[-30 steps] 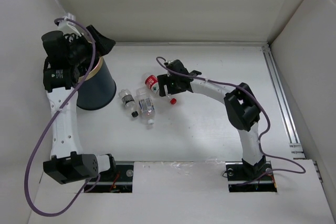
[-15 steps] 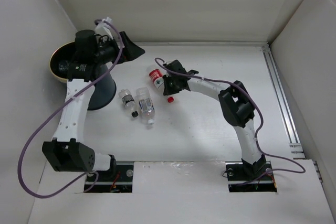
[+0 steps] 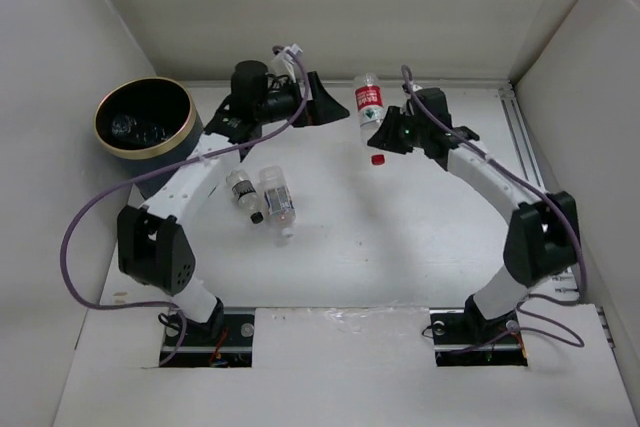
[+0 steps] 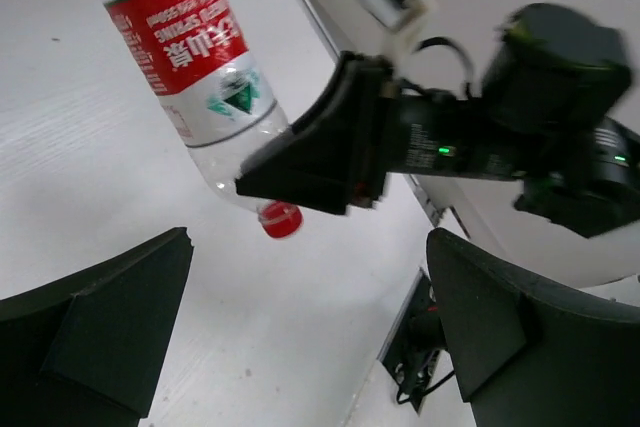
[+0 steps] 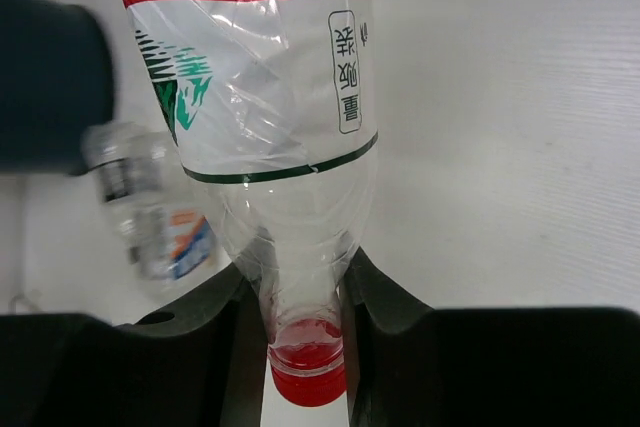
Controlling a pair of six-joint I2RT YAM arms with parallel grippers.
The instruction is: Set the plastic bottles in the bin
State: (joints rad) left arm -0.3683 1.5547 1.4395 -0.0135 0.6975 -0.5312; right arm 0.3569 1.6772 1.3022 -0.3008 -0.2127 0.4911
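My right gripper is shut on the neck of the red-labelled plastic bottle. It holds the bottle above the table at the back centre, red cap pointing down. In the right wrist view the neck sits pinched between my fingers, with the cap below them. My left gripper is open and empty just left of that bottle. Two more clear bottles lie on the table. The navy bin with a gold rim stands at the far left, with clear bottles inside.
White walls close the table in at the back and on both sides. A metal rail runs along the right edge. Purple cables loop off both arms. A blurred bottle shows behind the held one in the right wrist view.
My right gripper closed on the red-labelled bottle, lifted it off the table and swung it to the back right. The left arm swung from over the bin toward the centre.
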